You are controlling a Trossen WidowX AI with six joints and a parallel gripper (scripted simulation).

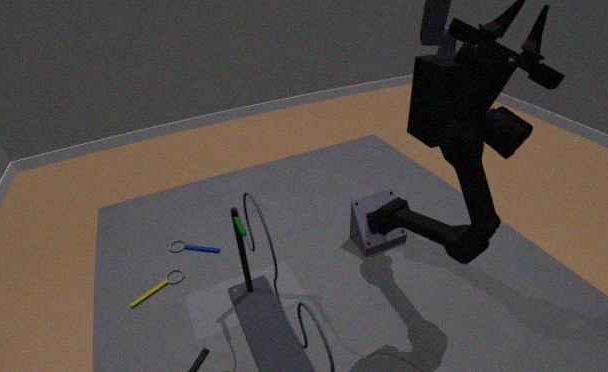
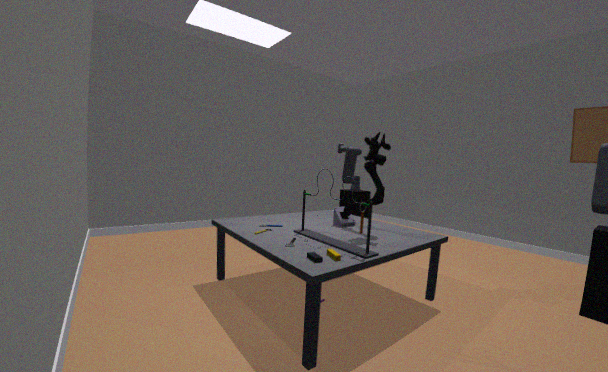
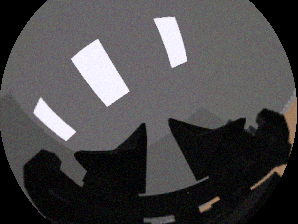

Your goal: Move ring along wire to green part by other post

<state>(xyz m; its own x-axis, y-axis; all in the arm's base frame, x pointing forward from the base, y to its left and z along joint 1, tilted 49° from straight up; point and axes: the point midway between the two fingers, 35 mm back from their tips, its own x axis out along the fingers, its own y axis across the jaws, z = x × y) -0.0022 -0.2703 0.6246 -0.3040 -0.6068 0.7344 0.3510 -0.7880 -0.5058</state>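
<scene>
The orange handle (image 2: 361, 223) hangs straight down beside the near post (image 2: 369, 232). Its ring is tiny at the green part (image 2: 366, 204) by that post; how the wire passes through it is too small to tell. The other green part (image 1: 239, 226) (image 2: 307, 194) is by the far post (image 1: 244, 260) (image 2: 303, 214), with no ring on it. The thin grey wire (image 1: 269, 235) curves between the posts. My gripper (image 1: 534, 5) (image 2: 381, 134) (image 3: 157, 123) is partly open and empty, pointing up, high above the table and away from the wire. The orange handle is outside the top view.
A blue-handled ring (image 1: 202, 248) (image 2: 274, 226) and a yellow-handled ring (image 1: 149, 293) (image 2: 261, 232) lie beyond the stand base (image 1: 274, 325). A black block (image 2: 314, 257) and a yellow block (image 2: 333, 255) lie near the table edge. A grey arm on a dark box (image 1: 431, 100) stands behind.
</scene>
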